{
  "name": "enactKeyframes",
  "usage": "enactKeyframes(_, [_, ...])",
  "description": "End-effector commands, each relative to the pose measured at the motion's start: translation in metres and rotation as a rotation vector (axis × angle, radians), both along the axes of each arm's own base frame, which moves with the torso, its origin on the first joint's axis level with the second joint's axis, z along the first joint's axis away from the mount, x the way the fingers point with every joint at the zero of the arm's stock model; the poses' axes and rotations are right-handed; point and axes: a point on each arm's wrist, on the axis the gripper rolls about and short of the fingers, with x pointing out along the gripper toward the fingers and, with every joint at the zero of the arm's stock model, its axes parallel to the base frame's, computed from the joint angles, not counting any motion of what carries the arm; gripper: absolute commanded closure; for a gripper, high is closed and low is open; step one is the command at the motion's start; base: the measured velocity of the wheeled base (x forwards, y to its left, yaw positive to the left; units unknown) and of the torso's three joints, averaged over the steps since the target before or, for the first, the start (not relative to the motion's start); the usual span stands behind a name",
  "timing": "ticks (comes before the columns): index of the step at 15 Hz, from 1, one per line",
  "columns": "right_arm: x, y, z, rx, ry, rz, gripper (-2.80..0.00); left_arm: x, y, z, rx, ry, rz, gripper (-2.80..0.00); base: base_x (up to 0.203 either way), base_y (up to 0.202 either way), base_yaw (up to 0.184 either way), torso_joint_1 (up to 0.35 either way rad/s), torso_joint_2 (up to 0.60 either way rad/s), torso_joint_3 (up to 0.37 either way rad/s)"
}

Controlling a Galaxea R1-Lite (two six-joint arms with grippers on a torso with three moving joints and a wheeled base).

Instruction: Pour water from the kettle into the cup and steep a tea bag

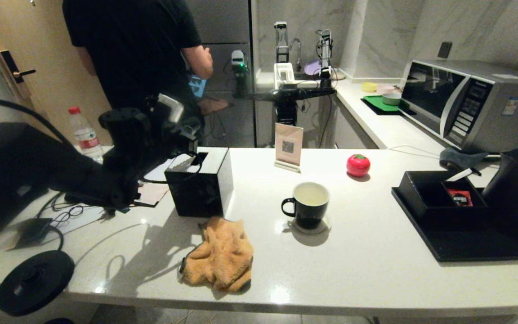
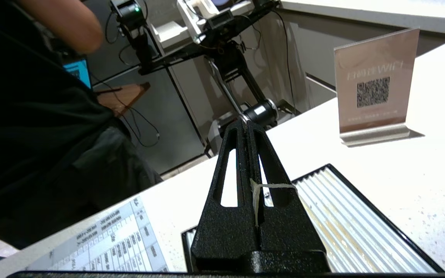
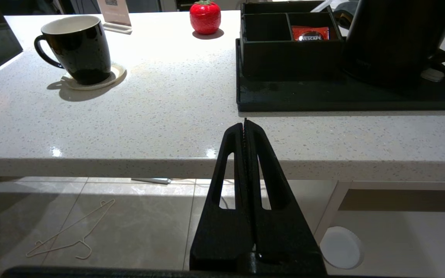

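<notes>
The black cup [image 1: 306, 206] with a white inside stands on a round coaster mid-counter; whether it holds water cannot be told. It also shows in the right wrist view, cup [image 3: 76, 48]. The black kettle [image 1: 517, 193] stands on the black tray [image 1: 466, 245] at the right, kettle [image 3: 394, 38]. My left gripper [image 2: 245, 122] is shut, raised over the black tissue box [image 1: 200, 182]; a thin pale strand [image 2: 256, 200] lies in the seam between its fingers and crosses one finger. The tea bag is out of view. My right gripper [image 3: 244, 122] is shut and empty, raised before the counter's front edge.
An orange cloth [image 1: 218, 254] lies near the front edge, and a round black disc [image 1: 34, 281] with a cord sits front left. A sign stand [image 1: 288, 146], a red tomato-shaped object [image 1: 358, 165] and an organizer box [image 1: 439, 193] with a red sachet [image 1: 459, 197] are here. A person [image 1: 133, 49] stands behind.
</notes>
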Motion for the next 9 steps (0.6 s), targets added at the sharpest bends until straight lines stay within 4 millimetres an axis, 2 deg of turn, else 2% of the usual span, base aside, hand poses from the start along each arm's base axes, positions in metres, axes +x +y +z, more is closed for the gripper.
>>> enactKeyframes(1, [0.0, 0.0, 0.0, 0.001, -0.001, 0.0, 0.0, 0.0014, -0.0003, -0.0051, 0.001, 0.009, -0.001, 0.0, 0.0, 0.0, 0.0, 0.0, 0.0, 0.0])
enactKeyframes(4, [0.0, 0.0, 0.0, 0.0, -0.001, 0.0, 0.0, 0.0006, 0.0005, -0.0063, 0.001, 0.019, 0.001, 0.0, 0.0, 0.0, 0.0, 0.0, 0.0, 0.0])
enactKeyframes(5, [0.0, 0.0, 0.0, 0.0, -0.001, 0.0, 0.0, -0.0013, 0.0008, -0.0086, 0.003, 0.03, 0.001, -2.8, 0.0, 0.0, 0.0, 0.0, 0.0, 0.0])
enactKeyframes(9, [0.0, 0.0, 0.0, 0.0, -0.001, 0.0, 0.0, -0.0026, 0.0015, -0.0101, 0.002, 0.026, 0.003, -2.8, 0.0, 0.0, 0.0, 0.0, 0.0, 0.0])
